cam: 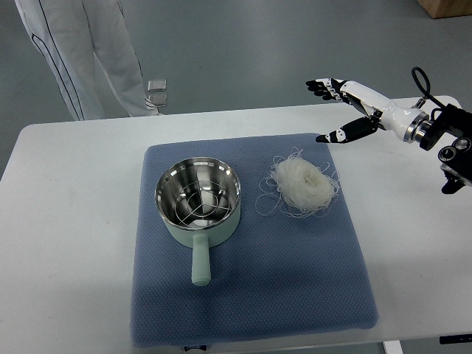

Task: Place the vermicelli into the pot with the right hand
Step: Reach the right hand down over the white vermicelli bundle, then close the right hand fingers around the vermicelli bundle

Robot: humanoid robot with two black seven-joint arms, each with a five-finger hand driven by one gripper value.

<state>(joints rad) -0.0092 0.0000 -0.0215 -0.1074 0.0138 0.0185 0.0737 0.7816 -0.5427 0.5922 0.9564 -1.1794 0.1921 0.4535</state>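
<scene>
White, loosely coiled nest of vermicelli [301, 186] lies on the right half of a blue quilted fabric mat [295, 287], roughly round with no marked long axis and stray strands trailing off its edges. Just to its left, apart from it, stands the pale green pot with a steel inner wall [198, 200], a wire rack visible inside, its handle pointing toward the camera side. The mat rests on a white counter [66, 221].

The right hand [341, 110], white with black fingertips, hangs above the counter's far right edge, beyond the mat's corner. Its fingers are spread and hold nothing; palm faces roughly left. The vermicelli lies from it toward the camera and to the left, well apart. The left hand is out of view, so only the right can serve.

Judgement: grasp not yet begun; the hand must descend down-left onto the nest.

Standing beyond the counter: a person's white trouser legs [81, 51].
</scene>
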